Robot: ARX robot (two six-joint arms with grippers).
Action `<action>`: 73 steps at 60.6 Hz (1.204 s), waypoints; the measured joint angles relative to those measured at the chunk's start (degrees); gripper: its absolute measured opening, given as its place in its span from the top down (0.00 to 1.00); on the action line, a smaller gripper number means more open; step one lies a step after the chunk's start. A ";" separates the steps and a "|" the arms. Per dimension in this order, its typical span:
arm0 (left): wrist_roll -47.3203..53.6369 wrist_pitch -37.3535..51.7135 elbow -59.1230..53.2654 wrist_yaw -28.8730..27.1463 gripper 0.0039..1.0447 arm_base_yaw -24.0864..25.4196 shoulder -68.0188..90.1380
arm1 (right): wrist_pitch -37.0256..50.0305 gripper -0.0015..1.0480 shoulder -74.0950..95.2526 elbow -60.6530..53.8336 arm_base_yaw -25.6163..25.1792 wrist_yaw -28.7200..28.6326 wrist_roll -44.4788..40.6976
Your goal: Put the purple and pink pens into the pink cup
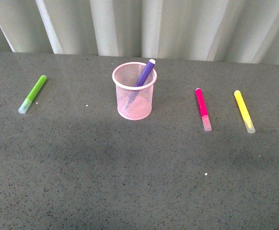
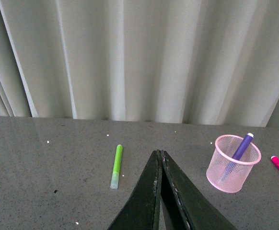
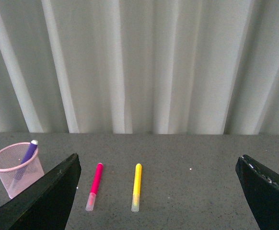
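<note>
Upper centre of front view: small round pink wire-mesh cup (image 1: 134, 91), with dark purple marker pen (image 1: 145, 73) leaning inside. Right of centre, flat on grey table (image 1: 130, 182), well apart from cup: magenta-pink marker pen (image 1: 203, 109). Left gripper (image 2: 159, 158) pressed together, empty; right gripper (image 3: 158, 157) spread wide, touching nothing.

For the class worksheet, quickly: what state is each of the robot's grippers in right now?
Left gripper: closed, holding nothing.
Right gripper: open wide, holding nothing.
</note>
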 joint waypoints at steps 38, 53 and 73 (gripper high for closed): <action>0.00 -14.95 0.02 -0.09 0.97 -0.04 -14.58 | 0.00 0.07 0.00 0.00 0.00 0.00 0.00; 0.00 -15.02 0.02 -0.07 0.63 -0.04 -14.60 | 0.00 0.07 0.00 0.00 0.00 0.00 0.00; 0.02 -15.02 0.02 -0.04 0.07 -0.04 -14.62 | -15.26 0.07 8.76 6.91 -2.05 -9.44 1.31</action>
